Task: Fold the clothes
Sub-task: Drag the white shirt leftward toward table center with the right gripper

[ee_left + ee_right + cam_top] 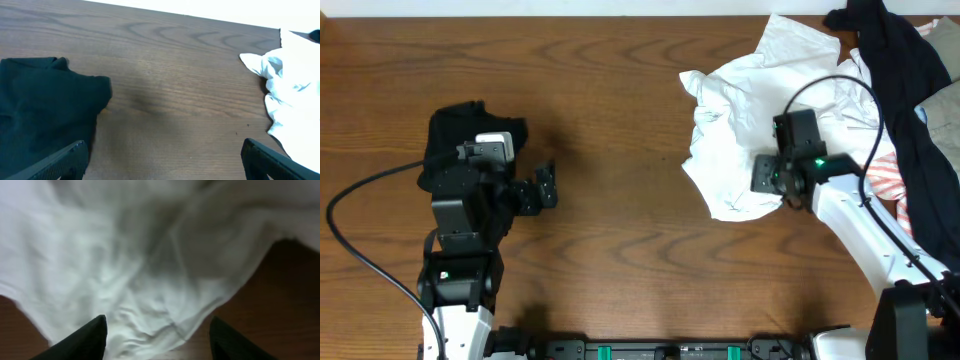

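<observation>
**Shirt under my right pincer, not yet gripped**

Table (620,150): dark wood, bare across the middle.

White shirt (740,130): the biggest piece. It lies crumpled right of centre, its nearest lobe reaching toward my base. No hem or sleeve is laid out flat. Its far right side runs up against the heap at the table's right edge.

Long black garment (900,90): draped over that heap from the far corner down toward me, partly covering the shirt's right side.

Small black garment (455,135): bunched on the left, well apart from the shirt and just beside my left arm.

Red-striped piece (892,180) and beige piece (945,105): only scraps show, tucked in the heap under the long black one.

Right pincer (157,330): directly over the shirt's near lobe, fingers spread. Cloth fills the wrist view beyond the tips, with nothing pinched between them that I can see.

Left pincer (165,152): fingers spread wide, empty, hanging over bare wood between the small black garment and the shirt.

Handling, as I judge it: thin, light and limp. The shirt will sag and drag rather than hold a shape, and a pinch in mid-cloth only bunches it more. Better to take an edge or corner of the near lobe, where one layer lies against the wood. Lift low, since the black drape may come along with it.
</observation>
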Tool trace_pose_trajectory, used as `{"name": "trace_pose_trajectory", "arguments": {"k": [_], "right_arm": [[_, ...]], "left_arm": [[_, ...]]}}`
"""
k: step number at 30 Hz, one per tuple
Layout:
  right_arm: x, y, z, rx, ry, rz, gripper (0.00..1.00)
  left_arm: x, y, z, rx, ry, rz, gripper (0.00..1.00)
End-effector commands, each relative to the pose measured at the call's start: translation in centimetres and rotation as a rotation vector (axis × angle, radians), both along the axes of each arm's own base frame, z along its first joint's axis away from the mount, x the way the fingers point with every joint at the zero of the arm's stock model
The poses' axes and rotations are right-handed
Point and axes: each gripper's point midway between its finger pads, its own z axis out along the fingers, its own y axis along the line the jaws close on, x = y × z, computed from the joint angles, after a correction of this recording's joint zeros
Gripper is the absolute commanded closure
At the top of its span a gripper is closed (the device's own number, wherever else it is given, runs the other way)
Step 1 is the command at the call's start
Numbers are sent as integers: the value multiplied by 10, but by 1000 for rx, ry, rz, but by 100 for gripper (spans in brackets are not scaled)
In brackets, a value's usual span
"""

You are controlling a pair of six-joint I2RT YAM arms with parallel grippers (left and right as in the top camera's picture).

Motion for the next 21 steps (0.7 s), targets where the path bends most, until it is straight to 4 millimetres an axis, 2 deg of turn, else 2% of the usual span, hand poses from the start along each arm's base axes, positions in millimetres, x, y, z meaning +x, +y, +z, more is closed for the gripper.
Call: {"name": "trace_pose_trajectory", "arguments": {"k": [1,4,8,17,18,19,21], "right_arm": [[-16,-6,-24,-3,40,-22,36],[-23,-8,-42,-3,27,-23,34],[-25,-8,-56,5,-11,-23,33],[-22,-7,-60,12,-23,-21,33],[-21,-4,-63,22,-23,-16,35],[-19,-1,-65,37,-22,-9,41],[-16,7,-73,74,-14,7,62]], "left_arm": [[4,0,9,-6,-17,1,2],[4,0,9,-6,-17,1,2],[4,0,9,-6,-16,1,2],[4,0,9,-6,-16,1,2],[4,0,9,-6,-16,1,2],[4,0,9,-6,-16,1,2],[4,0,9,-6,-16,1,2]]}}
